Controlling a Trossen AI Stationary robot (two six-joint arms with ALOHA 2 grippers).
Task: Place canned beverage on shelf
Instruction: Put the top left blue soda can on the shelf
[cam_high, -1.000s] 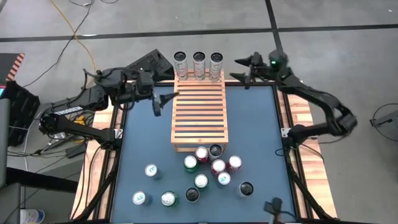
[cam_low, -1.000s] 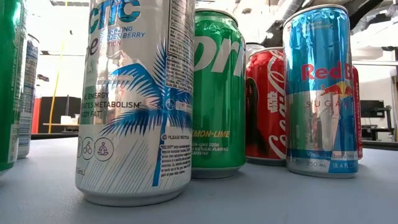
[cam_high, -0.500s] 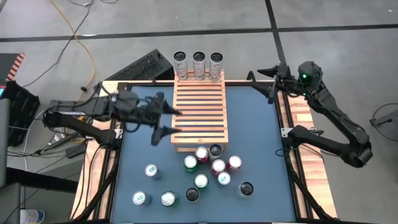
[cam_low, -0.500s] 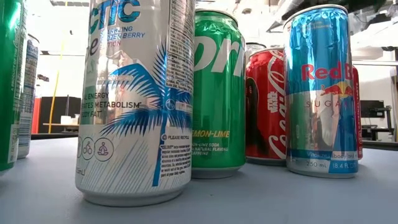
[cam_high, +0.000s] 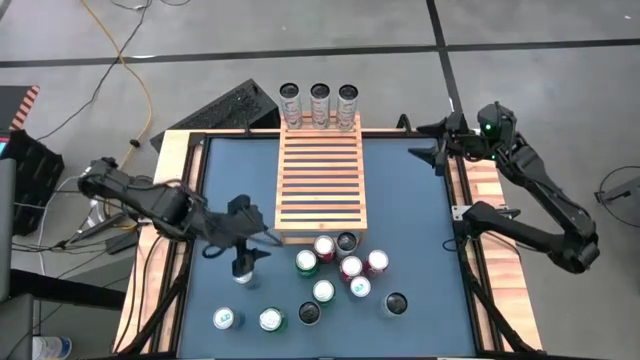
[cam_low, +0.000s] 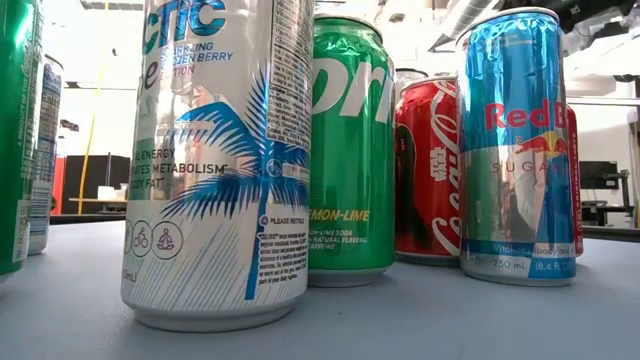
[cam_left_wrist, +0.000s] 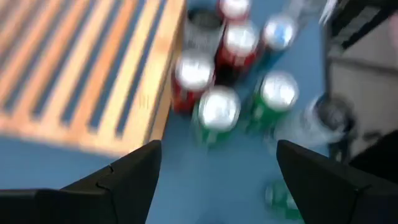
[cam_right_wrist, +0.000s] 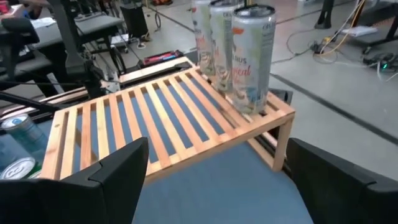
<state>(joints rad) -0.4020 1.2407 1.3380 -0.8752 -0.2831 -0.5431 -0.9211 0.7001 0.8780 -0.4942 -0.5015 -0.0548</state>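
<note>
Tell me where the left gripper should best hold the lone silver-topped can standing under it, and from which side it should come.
Grip the upright silver-topped can around its round side wall, coming from above. It stands alone on the blue table, and the open left gripper is above it.

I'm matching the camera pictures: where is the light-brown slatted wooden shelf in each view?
High view: light-brown slatted wooden shelf, centre of the table.
Low view: not in it.
Left wrist view: upper left.
Right wrist view: centre.
Shared landmark: three tall pale cans at its far end.
</note>
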